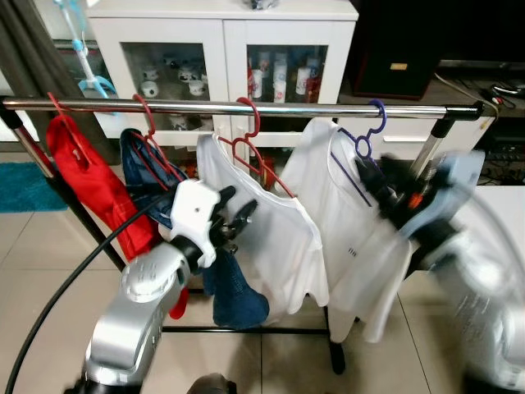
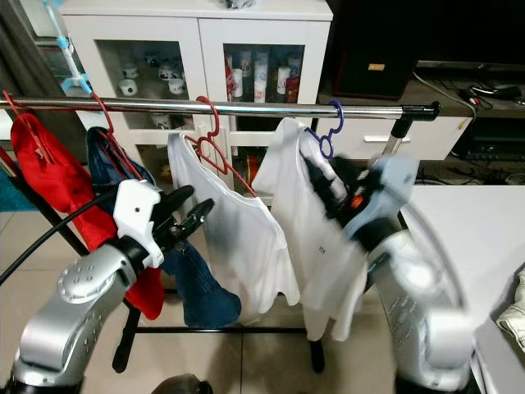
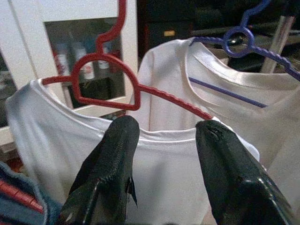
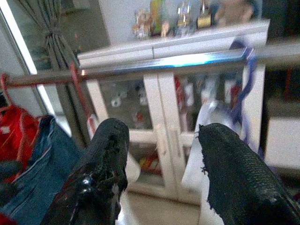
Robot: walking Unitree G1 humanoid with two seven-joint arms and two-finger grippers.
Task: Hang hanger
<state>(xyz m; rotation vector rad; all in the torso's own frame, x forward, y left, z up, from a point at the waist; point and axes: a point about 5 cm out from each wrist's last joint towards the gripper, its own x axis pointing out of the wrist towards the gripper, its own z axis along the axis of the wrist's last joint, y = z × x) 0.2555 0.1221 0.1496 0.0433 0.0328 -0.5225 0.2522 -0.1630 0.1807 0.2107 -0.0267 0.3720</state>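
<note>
On the rail (image 1: 246, 106), a purple hanger (image 1: 365, 135) carries a white shirt (image 1: 361, 246).

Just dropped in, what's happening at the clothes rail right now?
Four garments hang on the rail. The purple hanger with its white shirt is hooked on near the rail's right end. The right gripper, open and motion-blurred, sits by that shirt. The left gripper, open and empty, faces the white shirt on the red hanger.

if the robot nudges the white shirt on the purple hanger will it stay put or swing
Probably swing: the purple hanger hangs from the rail by one thin hook, so it likely pivots and may slide. The white shirt drapes in loose folds, so it looks floppy and light, yielding to the right hand rather than resisting.
</note>
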